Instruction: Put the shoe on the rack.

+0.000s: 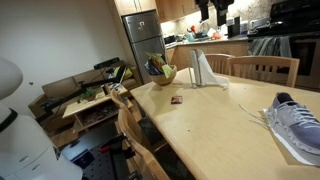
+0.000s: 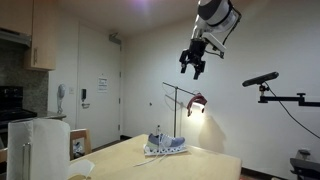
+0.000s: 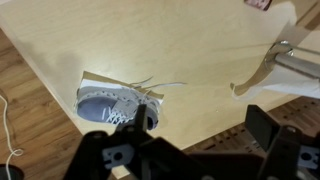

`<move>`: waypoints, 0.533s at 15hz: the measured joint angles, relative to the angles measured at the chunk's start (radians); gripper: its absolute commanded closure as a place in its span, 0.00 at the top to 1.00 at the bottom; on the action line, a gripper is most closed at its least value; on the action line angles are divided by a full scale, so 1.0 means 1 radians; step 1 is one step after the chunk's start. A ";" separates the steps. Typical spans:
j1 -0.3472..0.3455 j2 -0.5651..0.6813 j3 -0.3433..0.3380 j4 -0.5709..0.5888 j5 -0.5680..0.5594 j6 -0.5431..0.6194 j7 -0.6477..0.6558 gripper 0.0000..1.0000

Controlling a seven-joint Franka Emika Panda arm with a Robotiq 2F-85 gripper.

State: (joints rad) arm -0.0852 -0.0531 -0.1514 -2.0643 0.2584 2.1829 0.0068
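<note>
Hand point(image 2: 195, 62) hangs high, jaws spread, empty; shoe point(image 2: 165, 146) on the table point(image 2: 205, 165) well below between eight and nine o'clock, lying nine-to-three in the wrist view.

Home kitchen with dining area.
Stainless fridge point(image 1: 145, 40), wooden cabinets point(image 1: 175, 8) over a counter point(image 1: 195, 44), light wooden dining table point(image 1: 210, 120) with wooden chairs point(image 1: 265, 68), bowl point(image 1: 162, 73) on it, black stove point(image 2: 10, 100).
</note>
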 measured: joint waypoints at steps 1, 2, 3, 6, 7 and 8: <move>0.000 0.019 0.003 0.008 -0.012 0.043 0.057 1.00; 0.000 0.043 0.005 0.019 -0.027 0.079 0.113 1.00; -0.001 0.070 0.005 0.037 -0.044 0.098 0.174 1.00; -0.011 0.165 0.000 0.123 -0.055 0.099 0.300 1.00; -0.018 0.198 -0.002 0.157 -0.047 0.091 0.320 1.00; -0.027 0.231 -0.004 0.194 -0.033 0.079 0.330 1.00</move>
State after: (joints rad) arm -0.1127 0.1780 -0.1550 -1.8706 0.2259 2.2622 0.3365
